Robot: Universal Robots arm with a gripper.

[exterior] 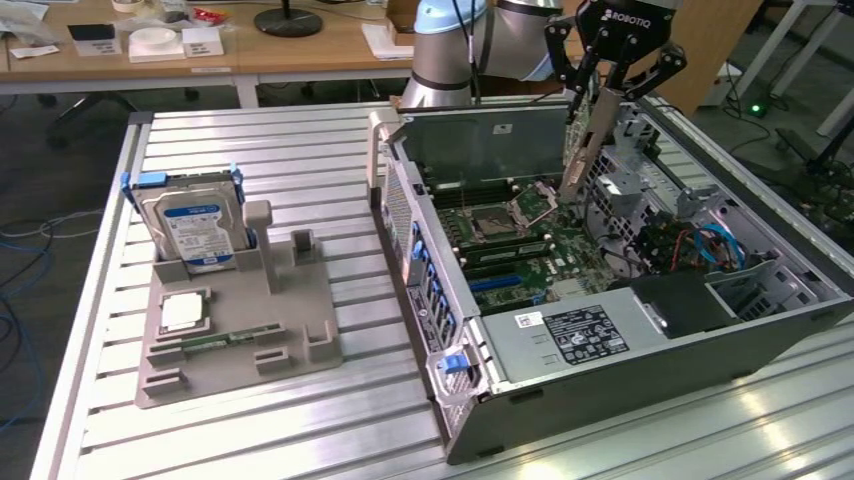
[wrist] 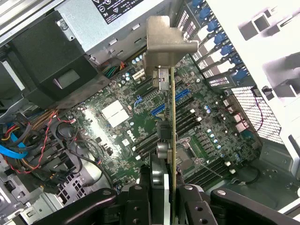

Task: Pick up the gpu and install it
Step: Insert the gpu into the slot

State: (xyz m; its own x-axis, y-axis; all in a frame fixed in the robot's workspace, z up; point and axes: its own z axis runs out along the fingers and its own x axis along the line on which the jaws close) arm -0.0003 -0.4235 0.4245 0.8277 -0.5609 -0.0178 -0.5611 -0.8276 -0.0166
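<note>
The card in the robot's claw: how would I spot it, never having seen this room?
Find the open grey computer case on the slatted aluminium table. Over its green motherboard, the black gripper clamps a thin flat circuit card with a silver metal bracket at its far end. There, it alone stands on edge above the board.

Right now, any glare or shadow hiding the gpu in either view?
Exterior view: glare on the table slats, gpu evenly lit. Wrist view: white case panel blown out, gpu edge-on but clear of glare.
</note>
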